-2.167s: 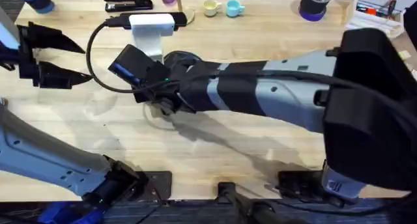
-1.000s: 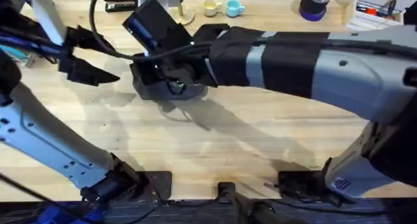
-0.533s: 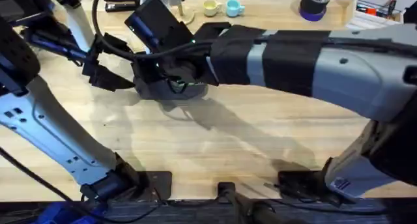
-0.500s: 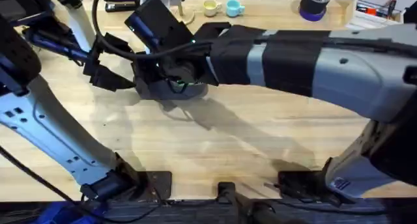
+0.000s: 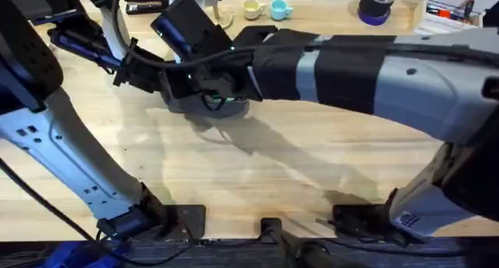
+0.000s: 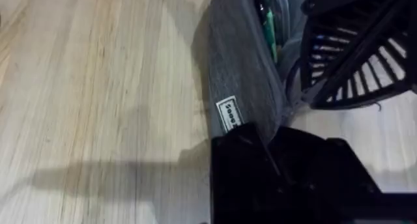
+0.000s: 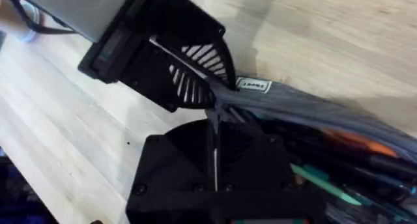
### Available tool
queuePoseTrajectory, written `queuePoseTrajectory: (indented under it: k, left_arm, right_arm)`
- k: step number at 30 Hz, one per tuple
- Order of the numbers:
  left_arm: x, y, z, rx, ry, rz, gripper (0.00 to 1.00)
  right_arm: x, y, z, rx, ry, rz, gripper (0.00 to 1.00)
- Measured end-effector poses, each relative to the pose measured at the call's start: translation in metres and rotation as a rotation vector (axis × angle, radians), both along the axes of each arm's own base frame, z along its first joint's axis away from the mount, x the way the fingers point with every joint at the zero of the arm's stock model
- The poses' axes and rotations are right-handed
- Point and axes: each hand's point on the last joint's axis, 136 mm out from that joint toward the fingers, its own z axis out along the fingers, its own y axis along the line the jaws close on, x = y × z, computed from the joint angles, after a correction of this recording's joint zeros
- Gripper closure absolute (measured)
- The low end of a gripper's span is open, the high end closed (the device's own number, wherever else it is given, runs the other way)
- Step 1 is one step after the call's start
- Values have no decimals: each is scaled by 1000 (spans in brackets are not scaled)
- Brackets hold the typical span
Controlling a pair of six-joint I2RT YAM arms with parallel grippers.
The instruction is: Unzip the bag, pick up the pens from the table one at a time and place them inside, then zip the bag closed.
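**A:** Bag (image 5: 204, 106) sits on the table (image 5: 312, 174), left of centre and toward the far side, and both arms are on it.

**B:** The left gripper (image 6: 270, 138) is pinched onto the fabric at the end by the white label (image 6: 228, 113). The right gripper (image 7: 215, 127) has its fingers pressed together on the top seam.

**A:** The mouth looks open, too. A green pen (image 6: 268, 25) and an orange pen (image 7: 352, 140) show inside.

**B:** That's the danger. If the right arm draws along the seam, the zipper could catch on a pen that rides high.

**A:** And the left pinch has little fabric. If it slips, the pouch will likely slide with the pull instead of closing.

**B:** The claws are close together as well, so a bump is possible.
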Motion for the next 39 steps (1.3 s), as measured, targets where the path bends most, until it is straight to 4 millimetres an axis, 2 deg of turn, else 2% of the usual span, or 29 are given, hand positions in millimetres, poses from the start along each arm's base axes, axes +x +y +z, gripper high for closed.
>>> queuePoseTrajectory:
  k: [6, 10, 11, 20, 27, 39]
  left_arm:
    - [0, 0, 0, 0, 0, -1, 958]
    - [0, 0, 0, 0, 1, -1, 959]
    - [0, 0, 0, 0, 0, -1, 960]
    - [1, -2, 1, -10, -4, 3, 961]
    - [1, -6, 3, -18, 2, -2, 961]
    - [1, -7, 4, -24, 4, 0, 961]
  right_arm:
    - [1, -5, -4, -18, 11, -8, 973]
    - [3, -17, -9, -53, 35, -25, 973]
    - [8, -30, -7, -71, 52, -45, 972]
    - [13, -66, 0, -152, 61, -67, 971]
    - [17, -105, 2, -236, 93, -88, 972]
    - [36, -191, -16, -369, 231, -186, 971]
